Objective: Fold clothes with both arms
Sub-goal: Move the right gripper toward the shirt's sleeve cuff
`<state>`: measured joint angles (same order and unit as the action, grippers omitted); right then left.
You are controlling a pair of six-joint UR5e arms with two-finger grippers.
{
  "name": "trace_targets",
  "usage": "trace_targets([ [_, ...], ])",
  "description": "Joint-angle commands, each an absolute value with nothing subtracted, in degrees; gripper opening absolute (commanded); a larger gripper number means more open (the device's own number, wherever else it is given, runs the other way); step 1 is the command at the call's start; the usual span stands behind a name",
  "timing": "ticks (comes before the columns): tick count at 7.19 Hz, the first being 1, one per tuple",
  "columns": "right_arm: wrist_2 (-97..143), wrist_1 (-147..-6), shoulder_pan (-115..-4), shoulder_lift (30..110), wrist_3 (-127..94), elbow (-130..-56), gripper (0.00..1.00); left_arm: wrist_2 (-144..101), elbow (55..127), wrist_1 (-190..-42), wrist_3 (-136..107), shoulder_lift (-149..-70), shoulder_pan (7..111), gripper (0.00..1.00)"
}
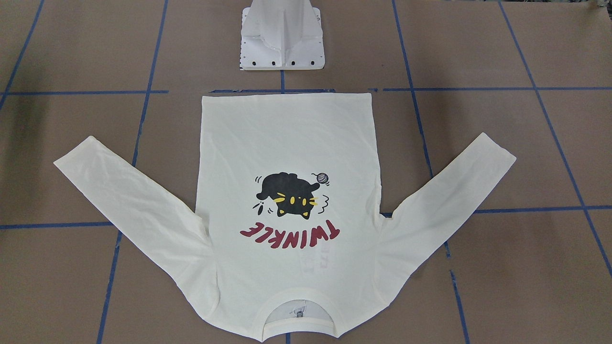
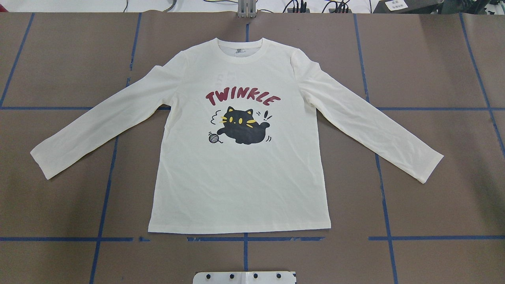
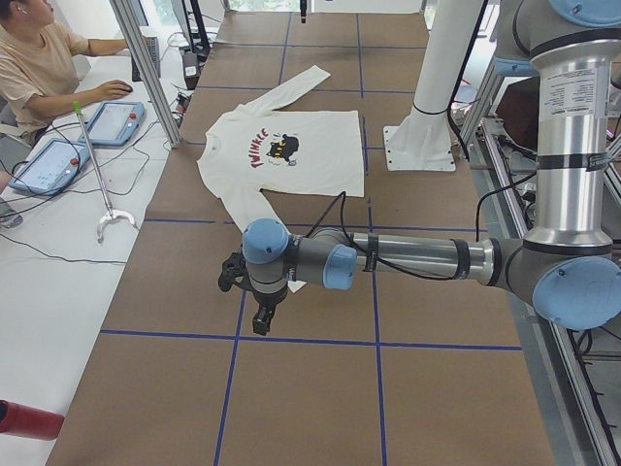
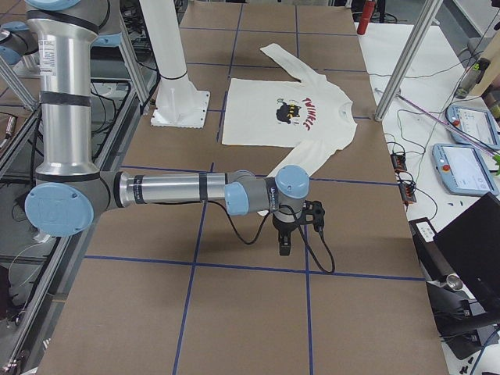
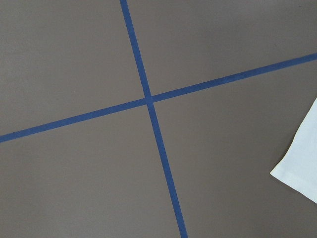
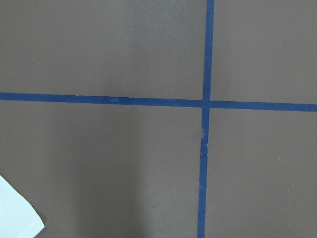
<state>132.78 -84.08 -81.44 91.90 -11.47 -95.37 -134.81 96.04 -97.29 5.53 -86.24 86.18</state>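
Dark red "TWINKLE" lettering stands on the T-shirt (image 2: 240, 157).

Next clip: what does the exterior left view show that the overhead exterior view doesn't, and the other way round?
Only exterior left: the left arm stretched low over the table, the left gripper pointing down; the tall pedestal; a person seated at a side desk with two pendants.
Only overhead: both sleeves unobstructed, the neck label, and no arm in view.
Both: the shirt lying flat, print up, on the brown table with blue tape lines.
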Motion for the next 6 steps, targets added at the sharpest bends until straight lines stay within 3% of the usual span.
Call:
trace_targets([
  [1, 133.5, -87.4, -81.7, 91.5, -11.7, -96.2, 1.0, -135.1, 96.2, -97.5, 5.7, -86.3, 86.0, 1.0],
  [4, 138.8, -85.3, -81.5, 91.9, -12.1, -95.7, 1.0, -134.0, 97.4, -98.5, 5.5, -86.4, 86.0, 1.0],
  [6, 142.4, -81.2, -75.5, 93.2, -13.5, -96.5, 1.0, -134.5, 98.3, -100.5, 5.5, -86.5, 85.6, 1.0],
])
